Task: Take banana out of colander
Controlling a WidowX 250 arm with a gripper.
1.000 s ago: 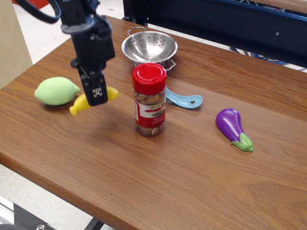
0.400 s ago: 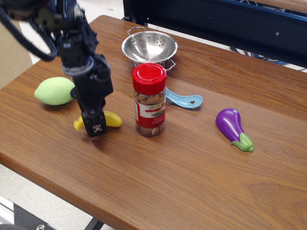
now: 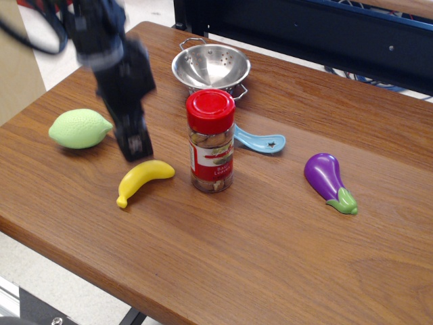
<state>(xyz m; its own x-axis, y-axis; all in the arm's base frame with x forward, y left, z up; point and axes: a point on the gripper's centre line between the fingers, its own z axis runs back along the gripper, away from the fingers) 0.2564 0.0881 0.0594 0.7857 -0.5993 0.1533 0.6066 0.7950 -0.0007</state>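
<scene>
A brown wood-grain table (image 3: 284, 257) fills the view, with a dark blue metal frame (image 3: 325, 30) behind its far edge and pale floor at the upper left. The small, smooth, bright-yellow plastic banana (image 3: 143, 179) lies flat on the tabletop near the front left, well apart from the shiny round perforated steel colander (image 3: 210, 66), which stands on its ring base towards the back with nothing visible inside its bowl. Between them stands an upright clear spice jar with a red lid (image 3: 212, 141), just to the right of the banana. A pale green plastic lemon (image 3: 79, 128) rests to the left of the banana, a light blue spoon (image 3: 261, 142) lies behind the jar, partly hidden by it, and a purple toy eggplant with a green cap (image 3: 328, 179) lies at the right. The black robot gripper (image 3: 135, 145) hangs just above the banana's upper end, blurred, clear of the fruit and holding nothing; whether its fingers are spread or closed cannot be made out.
</scene>
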